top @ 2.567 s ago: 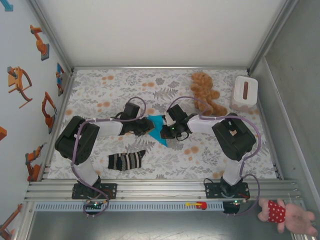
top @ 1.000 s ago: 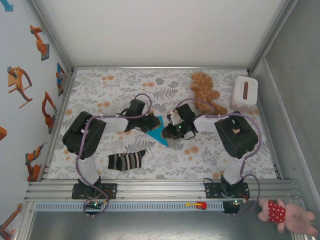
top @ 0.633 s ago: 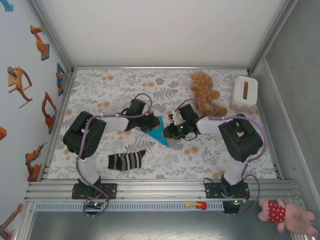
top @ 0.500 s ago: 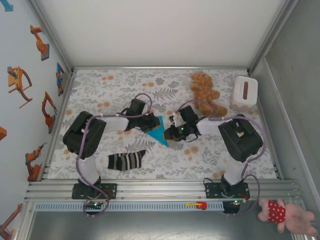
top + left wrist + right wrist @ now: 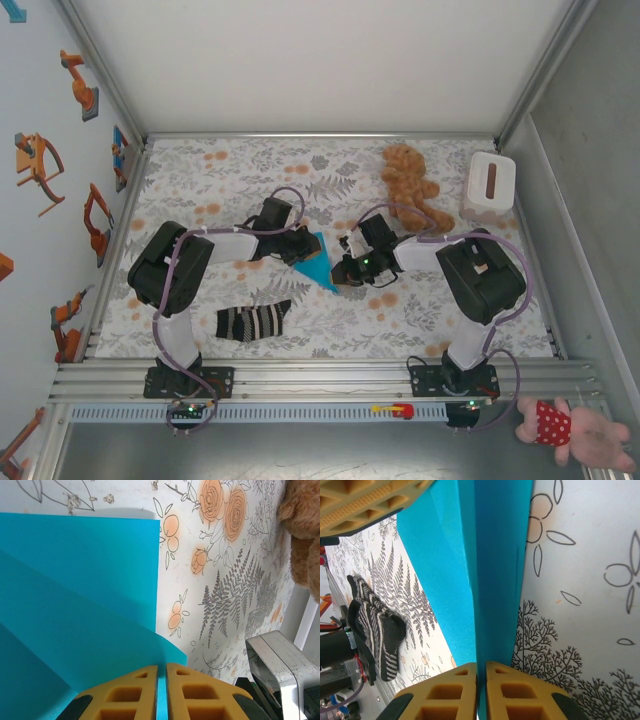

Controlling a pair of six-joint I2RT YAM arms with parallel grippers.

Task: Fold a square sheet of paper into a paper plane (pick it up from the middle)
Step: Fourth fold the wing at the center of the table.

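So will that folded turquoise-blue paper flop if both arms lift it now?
The folded turquoise-blue paper looks thin, so its free parts will probably sag, though the visible creases should stiffen it. Pinched by both the left gripper and right gripper, it could tear if they pull apart.

From above, the left end effector [image 5: 299, 250] and right end effector [image 5: 340, 270] each cover a side of the paper plane [image 5: 321, 267], and their fingertips are too small to make out. At the left wrist, the paper runs off the left edge and the teddy bear [image 5: 301, 532] off the right.
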